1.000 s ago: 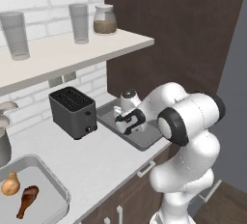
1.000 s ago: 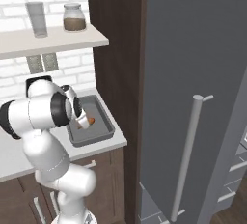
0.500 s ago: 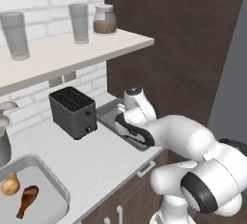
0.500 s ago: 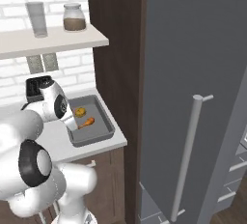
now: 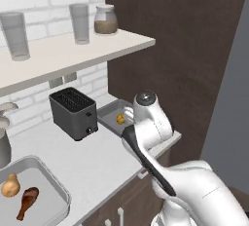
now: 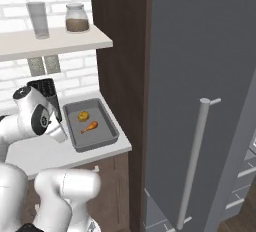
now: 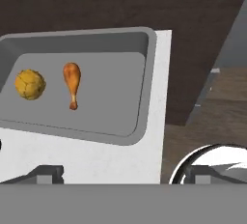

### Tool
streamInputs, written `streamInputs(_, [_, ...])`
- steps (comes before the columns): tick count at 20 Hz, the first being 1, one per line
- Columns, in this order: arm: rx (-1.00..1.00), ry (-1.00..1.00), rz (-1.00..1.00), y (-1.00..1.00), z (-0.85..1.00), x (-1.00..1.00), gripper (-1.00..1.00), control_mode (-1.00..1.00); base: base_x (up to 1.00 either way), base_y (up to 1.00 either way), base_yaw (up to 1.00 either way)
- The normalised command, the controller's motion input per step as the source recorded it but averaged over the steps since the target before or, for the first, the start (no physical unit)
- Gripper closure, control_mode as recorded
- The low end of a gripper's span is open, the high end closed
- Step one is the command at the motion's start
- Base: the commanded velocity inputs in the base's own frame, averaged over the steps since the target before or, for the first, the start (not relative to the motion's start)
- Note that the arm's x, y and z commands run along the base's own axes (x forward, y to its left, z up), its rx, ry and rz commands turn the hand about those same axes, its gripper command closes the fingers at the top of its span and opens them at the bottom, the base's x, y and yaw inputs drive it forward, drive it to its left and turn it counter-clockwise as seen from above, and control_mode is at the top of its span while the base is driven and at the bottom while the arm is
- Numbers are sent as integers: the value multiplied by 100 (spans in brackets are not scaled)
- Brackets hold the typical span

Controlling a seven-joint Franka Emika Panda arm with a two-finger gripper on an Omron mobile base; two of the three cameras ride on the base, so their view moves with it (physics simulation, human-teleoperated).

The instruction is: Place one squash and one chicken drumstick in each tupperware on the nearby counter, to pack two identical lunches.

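A grey tupperware [image 7: 153,80] lies below my gripper [image 7: 124,177] in the hand view, holding a round yellow squash [image 7: 30,84] and an orange-brown chicken drumstick [image 7: 72,84] side by side. My gripper is open, pulled back over the counter edge, with nothing between its fingers. The same tupperware [image 6: 103,130] sits at the counter's right end with squash [image 6: 83,116] and drumstick [image 6: 90,126]. A second tupperware [image 5: 54,182] at the lower left holds a tan squash [image 5: 10,186] and a drumstick [image 5: 28,203]. My arm hides part of the right tupperware [image 5: 110,113].
A black toaster [image 5: 73,113] stands between the two containers against the brick wall. A shelf [image 5: 73,49] above carries glasses and a jar. A dark cabinet wall and the tall grey fridge door [image 6: 200,101] close the right side. The counter edge drops off beside the right container.
The drumstick has been let go and now lies in the right tupperware beside the squash. My arm has drawn back and up from that container, and the jaws have opened fully.
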Motion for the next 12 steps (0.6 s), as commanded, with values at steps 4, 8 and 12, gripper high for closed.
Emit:
streamInputs(4, [-12,-21,0,28,39,-79,-100,-100,0,0,0])
streamInputs(8, [-18,-15,0,66,32,-63,-100,-100,0,0,0])
streamInputs(12, [-21,-5,-1,92,12,-43,-100,-100,0,0,0])
